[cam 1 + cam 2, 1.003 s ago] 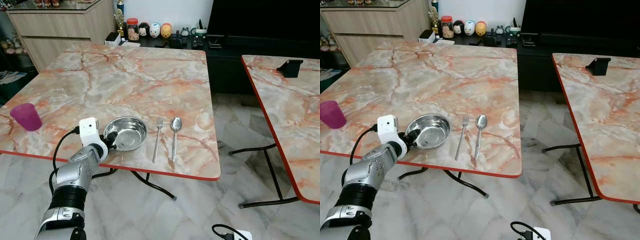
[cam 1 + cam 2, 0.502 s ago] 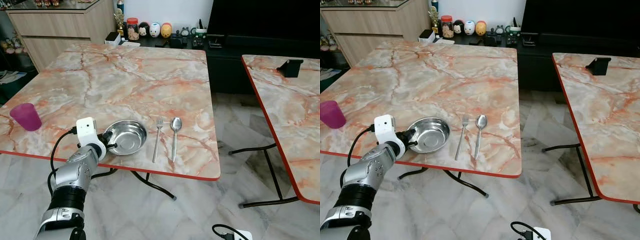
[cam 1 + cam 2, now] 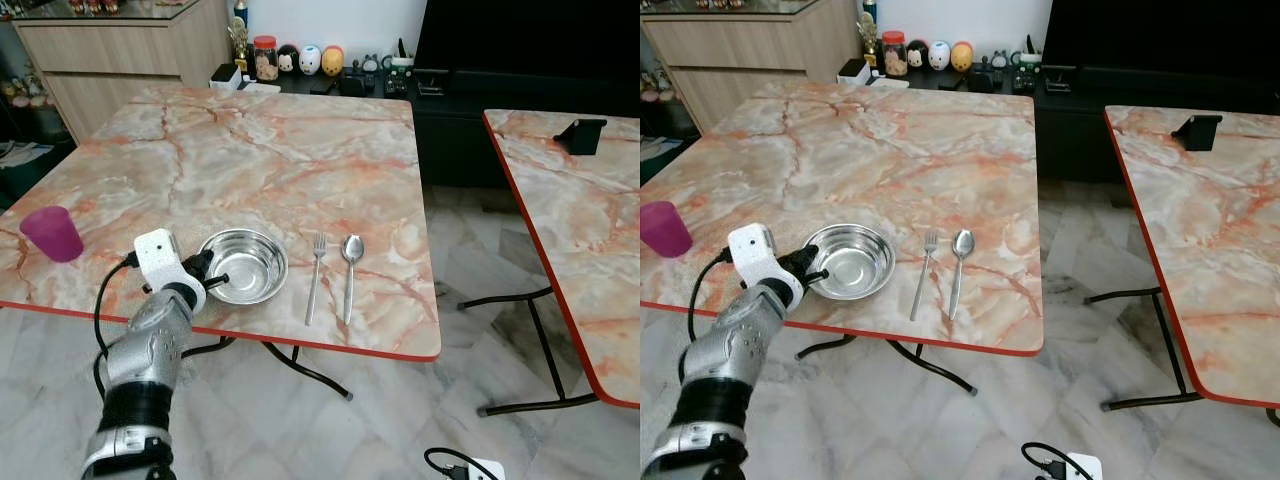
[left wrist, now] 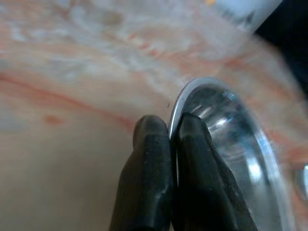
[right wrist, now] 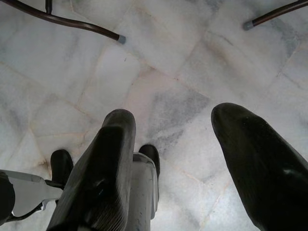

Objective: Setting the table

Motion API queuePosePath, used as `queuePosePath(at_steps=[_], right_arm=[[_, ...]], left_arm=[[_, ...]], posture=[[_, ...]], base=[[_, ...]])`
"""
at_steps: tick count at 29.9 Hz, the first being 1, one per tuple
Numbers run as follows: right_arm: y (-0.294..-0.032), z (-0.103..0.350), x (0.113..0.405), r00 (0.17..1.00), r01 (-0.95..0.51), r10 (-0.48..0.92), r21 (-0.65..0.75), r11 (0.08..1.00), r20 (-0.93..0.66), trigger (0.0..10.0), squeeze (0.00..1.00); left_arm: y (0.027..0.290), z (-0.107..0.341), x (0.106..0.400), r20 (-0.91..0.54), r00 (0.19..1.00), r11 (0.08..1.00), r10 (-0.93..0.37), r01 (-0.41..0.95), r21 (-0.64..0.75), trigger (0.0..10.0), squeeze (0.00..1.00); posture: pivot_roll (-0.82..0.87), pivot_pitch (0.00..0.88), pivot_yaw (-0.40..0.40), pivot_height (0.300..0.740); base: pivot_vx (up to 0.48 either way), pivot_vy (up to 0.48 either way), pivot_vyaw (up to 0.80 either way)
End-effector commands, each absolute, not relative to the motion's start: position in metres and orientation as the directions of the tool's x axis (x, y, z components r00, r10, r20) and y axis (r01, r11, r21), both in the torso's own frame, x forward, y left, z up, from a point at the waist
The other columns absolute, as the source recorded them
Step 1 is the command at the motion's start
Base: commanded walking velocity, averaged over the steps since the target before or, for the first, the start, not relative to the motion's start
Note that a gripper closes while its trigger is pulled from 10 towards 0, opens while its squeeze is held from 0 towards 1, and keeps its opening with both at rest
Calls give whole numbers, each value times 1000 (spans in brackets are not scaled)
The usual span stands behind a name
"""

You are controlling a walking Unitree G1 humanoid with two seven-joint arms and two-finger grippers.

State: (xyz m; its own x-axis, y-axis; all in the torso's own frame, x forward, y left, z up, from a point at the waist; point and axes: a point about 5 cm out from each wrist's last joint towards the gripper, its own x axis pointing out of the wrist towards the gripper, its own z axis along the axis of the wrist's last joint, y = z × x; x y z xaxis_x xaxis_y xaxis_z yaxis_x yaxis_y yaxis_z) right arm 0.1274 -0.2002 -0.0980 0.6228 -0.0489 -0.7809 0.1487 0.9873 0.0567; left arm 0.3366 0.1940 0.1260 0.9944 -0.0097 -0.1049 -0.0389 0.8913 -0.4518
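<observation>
Marble table [image 3: 250,150]; left gripper [image 3: 207,275] clamped on bowl [image 3: 245,266] rim; right gripper [image 5: 173,159] spread.

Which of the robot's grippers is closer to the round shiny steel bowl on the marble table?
The left. The left gripper is shut on the near-left rim of the round steel bowl. The right gripper hangs open over the tiled floor, away from the bowl.
</observation>
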Motion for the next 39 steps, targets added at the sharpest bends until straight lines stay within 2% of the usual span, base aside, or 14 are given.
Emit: queuePosePath(at_steps=[1,13,17,19,20,21,22,23,31,39], right_arm=[[-201,-98,127,621,144,-50,51,988,-782,10000,0],[-203,-98,124,623,156,-62,45,987,-779,10000,0],[-204,-98,124,626,159,-67,44,986,-777,10000,0],[-205,-97,125,633,167,-72,45,985,-771,10000,0],[-205,-97,125,633,167,-72,45,985,-771,10000,0],[-205,-97,125,632,163,-71,43,986,-771,10000,0],[-205,-97,125,632,157,-70,39,987,-772,10000,0],[-205,-97,124,632,166,-74,41,985,-772,10000,0],[-207,-97,125,634,172,-82,37,984,-769,10000,0],[-208,-96,127,644,183,-92,37,982,-759,10000,0]], left_arm=[[190,136,334,-21,999,863,-35,20,-504,10000,0],[174,151,326,137,990,807,-39,112,-580,10000,0],[170,152,323,159,985,828,-62,140,-543,10000,0],[170,155,319,193,979,878,-65,148,-454,10000,0],[170,155,319,193,979,878,-65,148,-454,10000,0],[169,155,318,206,976,903,-74,153,-401,10000,0],[167,155,315,220,970,943,-105,168,-288,10000,0],[166,154,315,219,970,948,-106,165,-273,10000,0],[159,161,319,259,962,939,-87,166,-300,10000,0],[161,163,318,279,958,941,-72,158,-299,10000,0]], posture=[[122,0,-17,731],[98,0,-29,731],[99,0,-33,731],[91,0,-37,731],[91,0,-37,731],[93,0,-38,731],[95,0,-34,731],[90,0,-32,731],[83,0,-43,731],[93,0,-46,731]], base=[[0,0,0],[0,0,0],[0,0,0],[0,0,0],[0,0,0],[0,0,0],[0,0,0],[0,0,0],[0,0,0],[0,-323,0]])
